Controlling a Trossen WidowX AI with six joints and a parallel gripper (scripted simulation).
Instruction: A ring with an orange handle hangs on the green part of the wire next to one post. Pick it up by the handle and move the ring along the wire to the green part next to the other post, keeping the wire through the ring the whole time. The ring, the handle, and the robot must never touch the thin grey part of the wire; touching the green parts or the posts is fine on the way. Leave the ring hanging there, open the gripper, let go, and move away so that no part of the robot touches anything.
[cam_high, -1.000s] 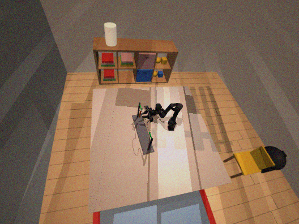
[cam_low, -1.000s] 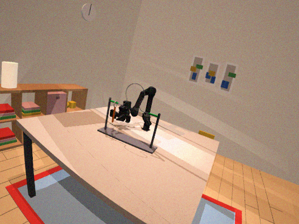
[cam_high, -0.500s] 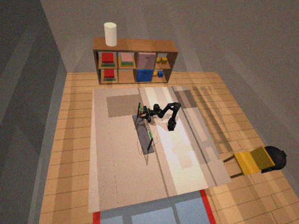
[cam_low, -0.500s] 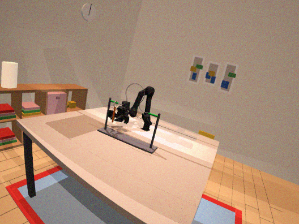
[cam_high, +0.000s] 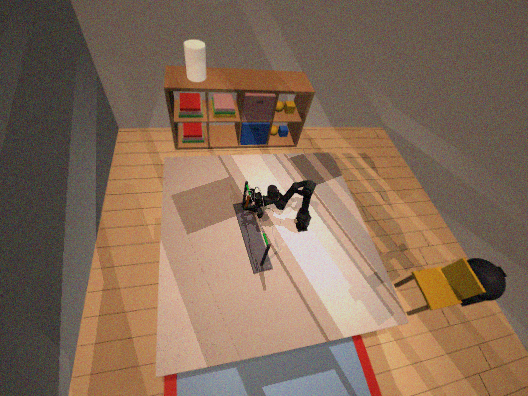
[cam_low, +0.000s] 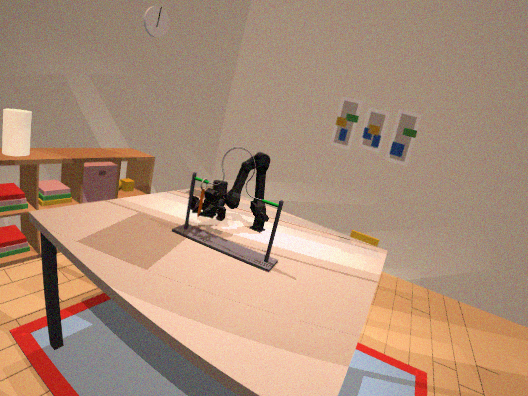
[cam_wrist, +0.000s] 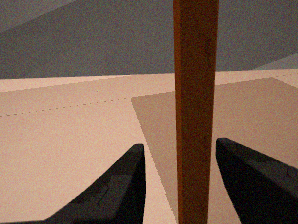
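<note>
The orange handle (cam_low: 201, 201) (cam_wrist: 195, 110) hangs upright below the pale ring (cam_low: 204, 184). The ring is around the green part (cam_low: 197, 179) beside the left post (cam_low: 190, 200) in the exterior view. My gripper (cam_wrist: 179, 150) is partly open at the handle. In the wrist view the handle runs down between the two fingers, with a gap on each side, nearer the right finger. Whether it is fully between the fingertips is hard to tell. The thin grey wire (cam_low: 238, 147) arches over my gripper and arm. The other green part (cam_low: 270, 202) (cam_high: 265, 239) joins the other post (cam_low: 274, 232) (cam_high: 265, 255).
The dark base (cam_low: 225, 246) (cam_high: 254, 245) carries both posts on the table (cam_low: 200, 290) (cam_high: 225, 310). The arm's upper links (cam_low: 260, 175) stand behind the wire. The shelf (cam_high: 240, 80) and the yellow chair (cam_high: 435, 290) are away from the arm.
</note>
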